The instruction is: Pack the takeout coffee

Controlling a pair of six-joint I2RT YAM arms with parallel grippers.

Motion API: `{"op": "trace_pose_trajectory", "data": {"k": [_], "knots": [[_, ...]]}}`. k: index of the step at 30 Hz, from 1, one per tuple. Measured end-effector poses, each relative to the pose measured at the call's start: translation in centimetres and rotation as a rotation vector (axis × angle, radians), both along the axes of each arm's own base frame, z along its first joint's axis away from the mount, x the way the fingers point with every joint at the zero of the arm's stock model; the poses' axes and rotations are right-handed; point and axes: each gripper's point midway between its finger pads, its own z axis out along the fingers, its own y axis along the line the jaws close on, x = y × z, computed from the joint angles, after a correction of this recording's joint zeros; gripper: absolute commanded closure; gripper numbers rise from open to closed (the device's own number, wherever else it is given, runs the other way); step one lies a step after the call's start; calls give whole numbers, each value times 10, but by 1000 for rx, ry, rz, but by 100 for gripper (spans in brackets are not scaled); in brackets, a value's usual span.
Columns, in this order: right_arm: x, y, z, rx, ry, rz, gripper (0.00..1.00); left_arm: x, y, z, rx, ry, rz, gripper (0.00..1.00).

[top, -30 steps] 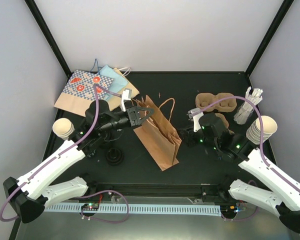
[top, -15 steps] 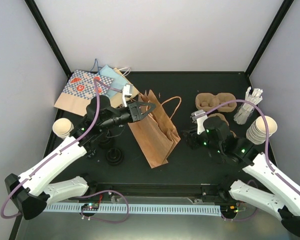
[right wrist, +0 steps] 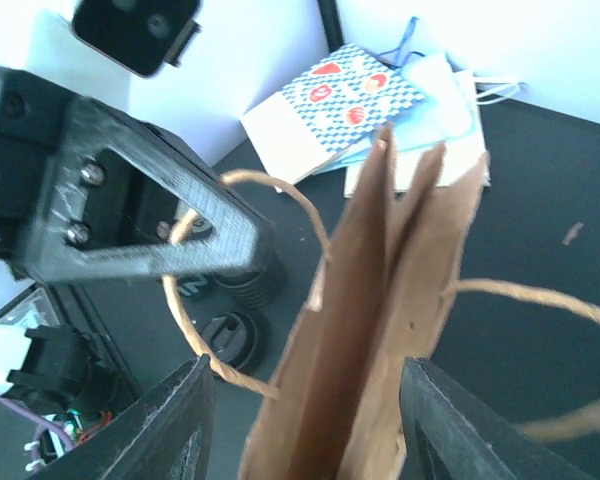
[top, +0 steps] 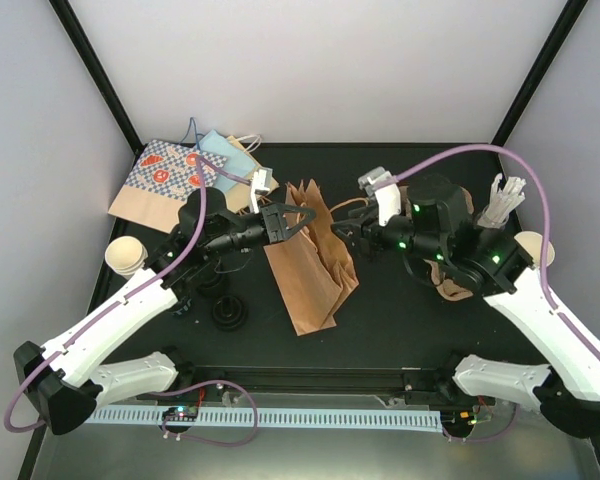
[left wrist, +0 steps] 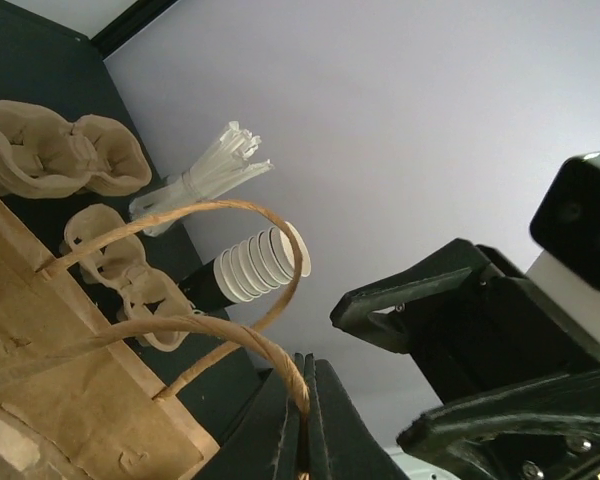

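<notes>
Your left tool [top: 302, 217] pinches one handle [left wrist: 230, 340] of the brown paper bag [top: 305, 285]. Your right tool [right wrist: 303, 390] gapes beside the bag's top edge.

Top view: right arm [top: 450, 235] covers most of the pulp carriers [top: 452, 288], so only tan parts show on its near and far sides. The right cup stack [top: 533, 243] is half hidden.
Left wrist: the left gripper [left wrist: 305, 415] pinch on the bag handle [left wrist: 195, 320] runs off the bottom edge.
Right wrist: the brown paper bag [right wrist: 370, 330] base is cropped. Lids [right wrist: 228, 340] are part hidden behind it, probably two.
</notes>
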Motion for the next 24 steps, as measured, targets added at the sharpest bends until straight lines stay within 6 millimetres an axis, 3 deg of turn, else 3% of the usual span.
{"op": "trace_pose_trajectory", "data": {"k": [4,9,17,22,24], "knots": [[1,22,4,-16,1,60,46,-1,0,0,1,2,-3,98],[-11,48,-12,-80,-8,152,45,-1,0,-2,6,8,-4,99],[-8,56,-27,-146,-52,145,45,-1,0,-2,6,9,-3,99],[-3,62,-35,-169,-55,134,67,0,0,-3,4,17,-3,98],[0,64,-38,-174,-53,126,79,0,0,-3,4,18,-3,91]]}}
